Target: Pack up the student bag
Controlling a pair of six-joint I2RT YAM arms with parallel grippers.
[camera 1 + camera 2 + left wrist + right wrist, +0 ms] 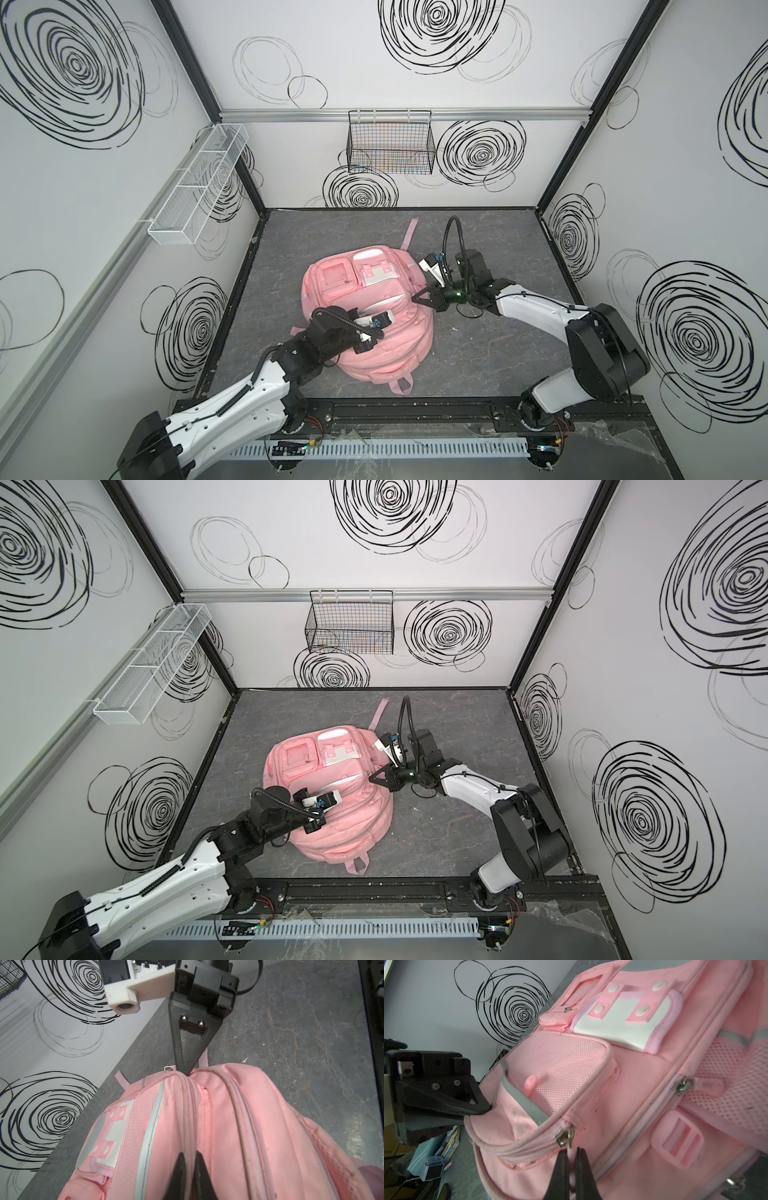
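Note:
The pink student bag [386,353] [345,833] lies flat, pockets up, in the middle of the grey table in both top views. My right gripper [417,298] [371,778] is at the bag's right side. In the right wrist view it [571,1151] is shut on the pink pull tab of a zip slider [566,1138]. My left gripper [190,1154] is over the bag's middle, fingers a narrow gap apart with the raised zip seam [193,1105] pinched between them. In the top views its tips are hidden under the wrist camera. The zip between the two grippers looks closed.
A black wire basket [390,145] hangs on the back wall. A white mesh basket [199,183] hangs on the left wall. One bag strap [409,235] trails toward the back, and a loop [401,384] sticks out toward the front rail [395,411].

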